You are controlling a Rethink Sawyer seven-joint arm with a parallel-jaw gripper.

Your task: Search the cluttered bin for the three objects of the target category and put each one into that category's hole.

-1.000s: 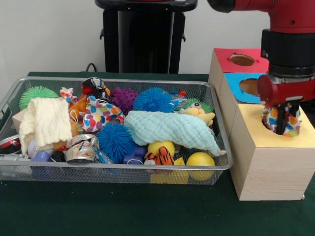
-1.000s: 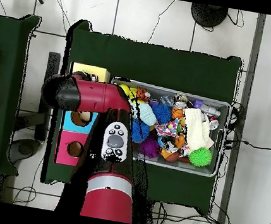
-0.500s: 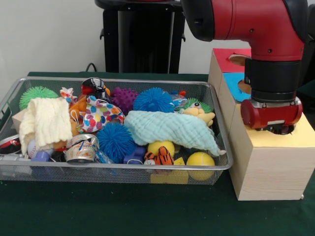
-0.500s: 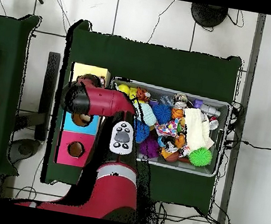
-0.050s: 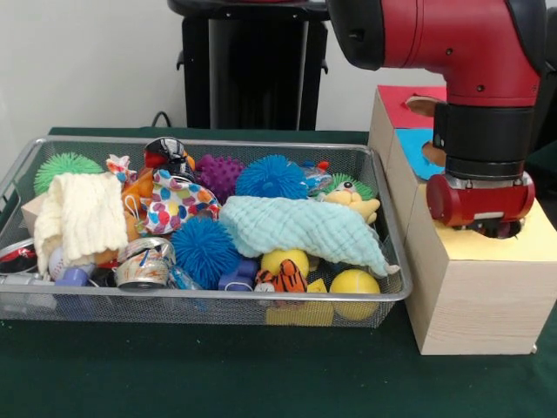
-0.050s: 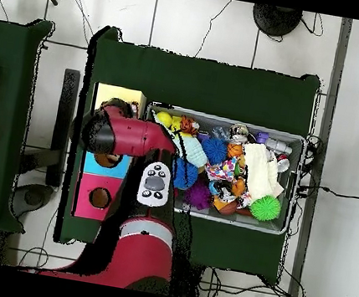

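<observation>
A green spiky ball (image 5: 63,165) is sitting in the far left corner of the wire bin (image 5: 205,309), just behind a cream knitted cloth (image 5: 81,215) that is draping over the toys beneath it. Moving along, a polka-dot fabric piece (image 5: 174,202) is lying beside a purple spiky ball (image 5: 219,173), with a blue spiky ball (image 5: 272,177) further back and another blue spiky ball (image 5: 204,250) nearer the front. A pale mint cloth (image 5: 305,229) is stretching across the middle toward the bin's right side, and under its front edge a small tiger toy (image 5: 283,279) and a yellow ball (image 5: 354,286) are resting against the mesh. Just beside the bin, the wooden box is showing a yellow top (image 5: 487,246), a blue top (image 5: 418,150) and a red top (image 5: 416,106) in a row. The red arm is coming down over the yellow top, and its gripper (image 5: 498,230) is sitting low at the hole there, hidden by the wrist, so I cannot tell whether it is released or clenched.
</observation>
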